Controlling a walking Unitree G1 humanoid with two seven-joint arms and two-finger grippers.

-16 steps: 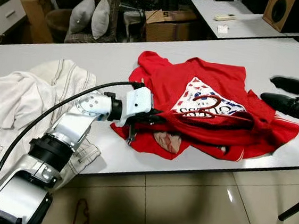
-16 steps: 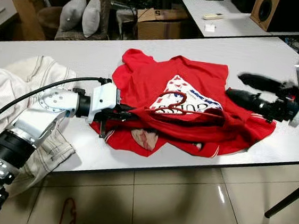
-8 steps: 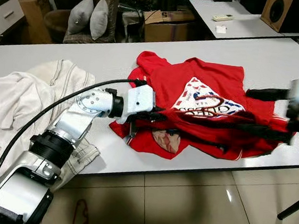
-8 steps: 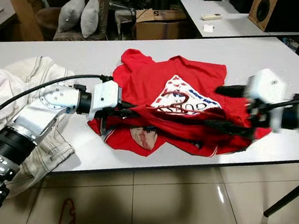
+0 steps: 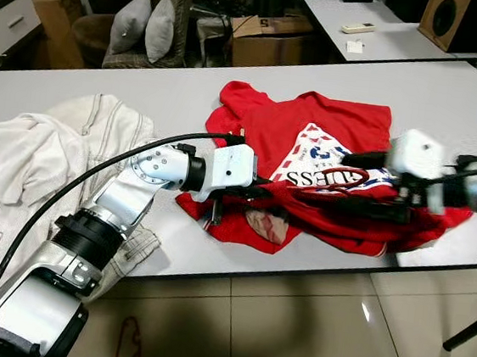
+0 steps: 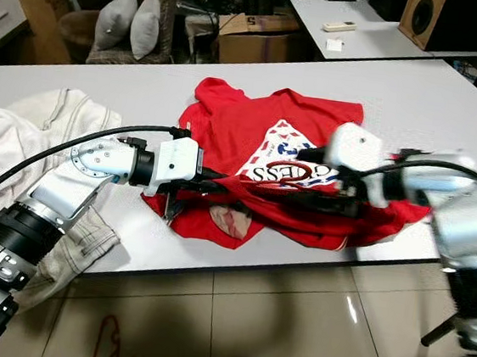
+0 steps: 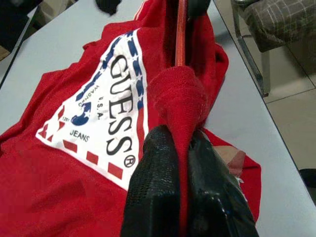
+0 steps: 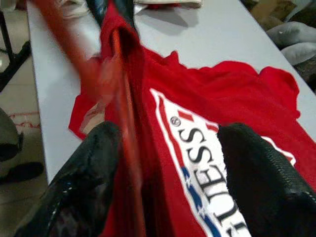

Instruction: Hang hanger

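Now red shirt [image 5: 327, 145] on hanger [image 7: 180, 34]

I'm looking at a lived-in home room used partly for work: a long white counter [image 5: 188, 88] on a tiled floor [image 5: 309, 322], a wicker chair with grey cushions [image 5: 144, 24] behind it, a cardboard box [image 5: 266, 36], and a second desk carrying a wooden speaker [image 5: 468, 22] and cables.
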